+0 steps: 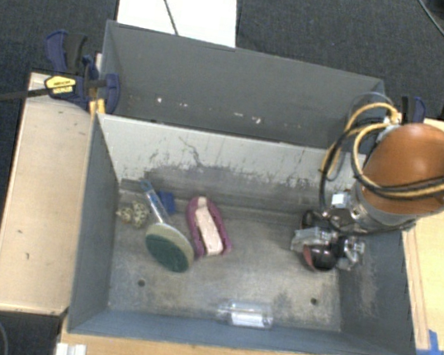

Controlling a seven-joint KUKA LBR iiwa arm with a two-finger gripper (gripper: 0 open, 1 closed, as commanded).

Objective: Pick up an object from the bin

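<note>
Your gripper [326, 246] is down low at the right end of the bin [231, 174], close to the floor and just in front of the back wall. You cannot tell from this view whether it is open or closed. Right under its tip, touching it or nearly so, lies a small dark round thing [319, 260] with a spot of red on it; whether the gripper has hold of it cannot be made out. Above the gripper you see the arm's orange cover [411, 169] with cables [355, 127] looped round it, coming in over the right rim.

Well apart, on the left half of the floor, a pink block [207, 227] lies tilted, just beside a brush [167, 247] with a round green head and a blue handle. A small pale clump [131, 215] sits near the left wall. A clear plastic piece [244, 314] lies against the front wall.
</note>
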